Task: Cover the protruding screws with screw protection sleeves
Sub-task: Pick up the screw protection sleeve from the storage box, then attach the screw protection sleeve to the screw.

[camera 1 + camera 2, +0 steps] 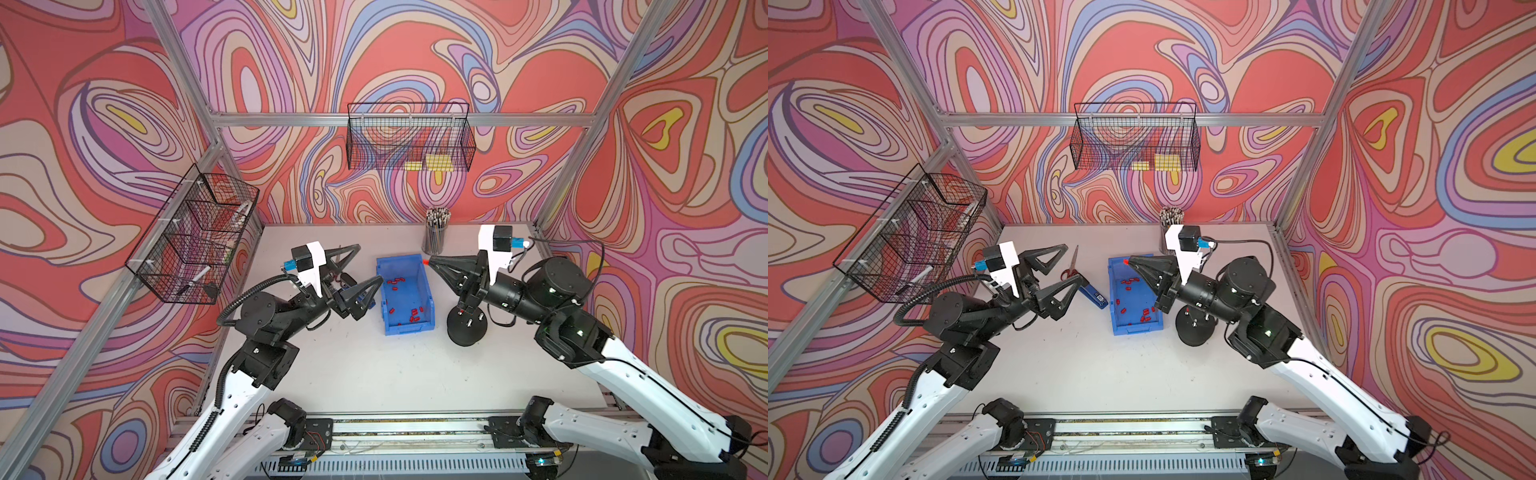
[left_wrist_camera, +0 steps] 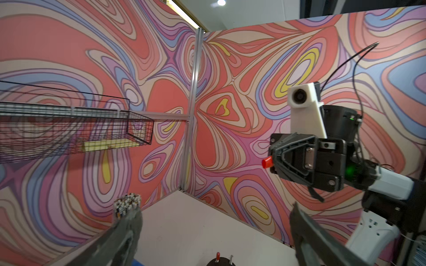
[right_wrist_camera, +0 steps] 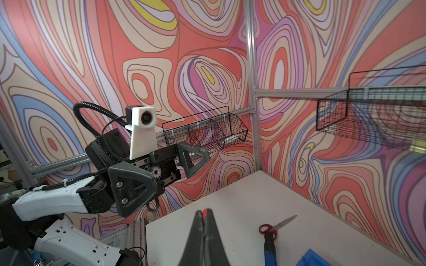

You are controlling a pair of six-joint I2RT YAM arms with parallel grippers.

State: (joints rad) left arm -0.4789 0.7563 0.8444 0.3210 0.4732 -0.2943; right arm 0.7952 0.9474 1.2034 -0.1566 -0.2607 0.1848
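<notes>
The black round base (image 1: 465, 336) (image 1: 1194, 336) stands right of the blue bin (image 1: 409, 328) and carries the protruding screws (image 1: 470, 323). In the left wrist view one stud wears a red cap (image 2: 217, 255) and the one beside it (image 2: 231, 258) is bare. Several loose red screw protection sleeves (image 1: 394, 284) (image 1: 1127, 282) lie in the bin. My right gripper (image 1: 429, 262) (image 1: 1128, 262) (image 3: 204, 214) is shut on one red sleeve (image 2: 267, 163), held in the air over the bin's far end. My left gripper (image 1: 369, 263) (image 1: 1075, 264) (image 2: 215, 209) hangs open and empty left of the bin.
A cup of silver-tipped pencils (image 1: 435, 232) stands behind the bin. Red-handled scissors (image 1: 1070, 266) and a blue stapler (image 1: 1094, 295) lie under the left gripper. Wire baskets hang on the back wall (image 1: 409, 137) and the left wall (image 1: 195, 237).
</notes>
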